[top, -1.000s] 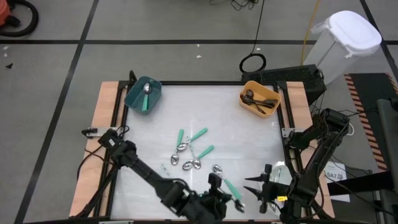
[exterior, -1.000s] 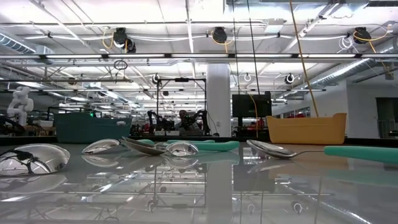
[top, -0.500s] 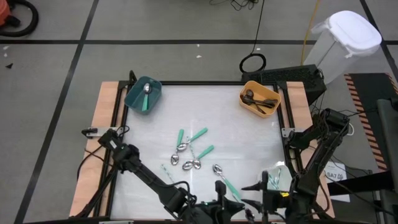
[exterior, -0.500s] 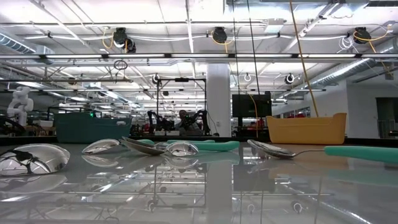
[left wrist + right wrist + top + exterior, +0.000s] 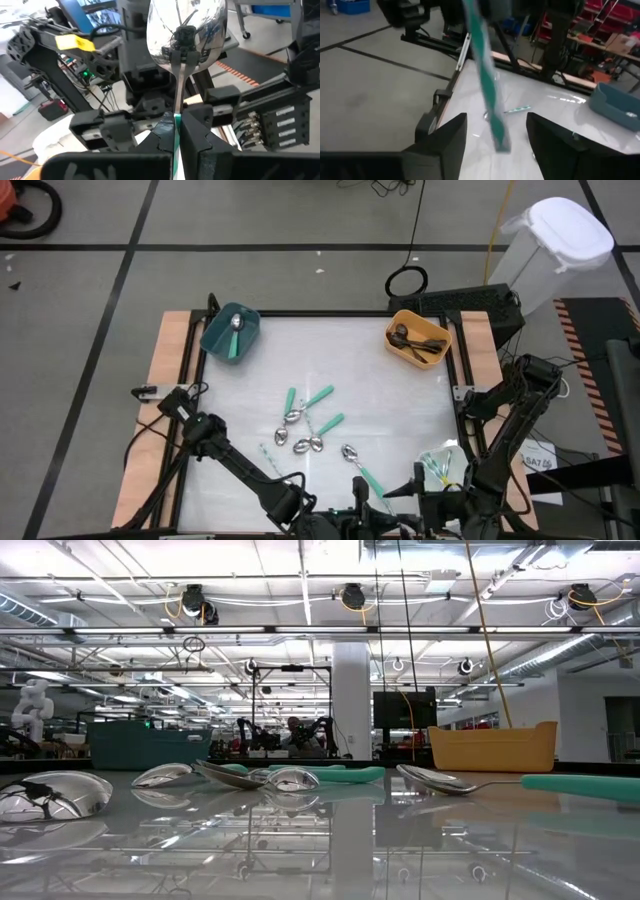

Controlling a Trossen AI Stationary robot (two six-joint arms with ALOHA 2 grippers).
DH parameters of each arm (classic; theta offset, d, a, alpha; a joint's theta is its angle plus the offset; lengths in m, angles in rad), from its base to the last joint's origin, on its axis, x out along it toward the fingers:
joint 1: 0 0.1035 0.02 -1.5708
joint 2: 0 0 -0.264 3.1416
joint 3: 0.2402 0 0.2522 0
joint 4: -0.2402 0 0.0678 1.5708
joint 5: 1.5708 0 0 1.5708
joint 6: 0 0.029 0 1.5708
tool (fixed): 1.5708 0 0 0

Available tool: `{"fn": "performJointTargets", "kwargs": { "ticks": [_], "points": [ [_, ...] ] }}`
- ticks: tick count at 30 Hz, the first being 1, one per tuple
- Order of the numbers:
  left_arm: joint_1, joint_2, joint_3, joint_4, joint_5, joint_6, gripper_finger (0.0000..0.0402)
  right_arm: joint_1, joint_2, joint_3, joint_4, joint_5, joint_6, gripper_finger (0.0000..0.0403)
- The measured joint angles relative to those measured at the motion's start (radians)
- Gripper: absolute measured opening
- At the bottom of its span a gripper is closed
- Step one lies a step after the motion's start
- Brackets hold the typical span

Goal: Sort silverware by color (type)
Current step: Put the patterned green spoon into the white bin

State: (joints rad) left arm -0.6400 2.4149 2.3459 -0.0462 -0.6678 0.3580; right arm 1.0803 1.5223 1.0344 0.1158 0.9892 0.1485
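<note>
Left gripper (image 5: 176, 127) is clamped on a spoon (image 5: 186, 30) by its teal handle, bowl sticking out in front, high above the table's near edge. Right gripper (image 5: 496, 131) sits just beside it, fingers apart with that teal handle hanging between them, so it looks like a handoff, probably since the white bin (image 5: 443, 467) is on the right arm's side. More spoons (image 5: 303, 442) lie mid-table; teal bin (image 5: 230, 332) and orange bin (image 5: 417, 338) each hold some already.
</note>
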Motion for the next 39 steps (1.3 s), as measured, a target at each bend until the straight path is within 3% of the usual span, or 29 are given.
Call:
{"fn": "performJointTargets", "kwargs": {
  "ticks": [6,15,20,24,27,32,39],
  "points": [
    [0.014,0.0,0.0,-0.003,0.004,0.001,0.0004,-0.009,0.0,0.0,0.053,0.002,-0.073,0.0161],
    [0.011,0.0,0.0,-0.03,0.003,0.007,0.0009,-0.005,0.0,0.0,0.034,0.003,-0.096,0.0027],
    [0.011,0.0,0.0,-0.053,-0.015,-0.061,0.0037,-0.006,-0.023,0.0,-0.004,-0.005,-0.087,0.0028],
    [-0.002,0.0,0.001,-0.093,-0.056,-0.122,0.0093,-0.003,-0.056,-0.001,-0.052,-0.007,-0.081,0.0036],
    [-0.021,0.0,0.001,-0.129,-0.149,-0.175,0.0136,0.001,-0.086,0.0,-0.12,-0.011,-0.08,0.003],
    [-0.061,0.0,0.001,-0.233,-0.305,-0.25,0.0169,0.001,-0.162,0.0,-0.332,-0.122,-0.079,0.0029],
    [-0.088,0.0,0.0,-0.392,-0.325,-0.366,0.0172,0.001,-0.303,0.0,-0.731,-0.317,0.017,0.0034]
  ]
}}
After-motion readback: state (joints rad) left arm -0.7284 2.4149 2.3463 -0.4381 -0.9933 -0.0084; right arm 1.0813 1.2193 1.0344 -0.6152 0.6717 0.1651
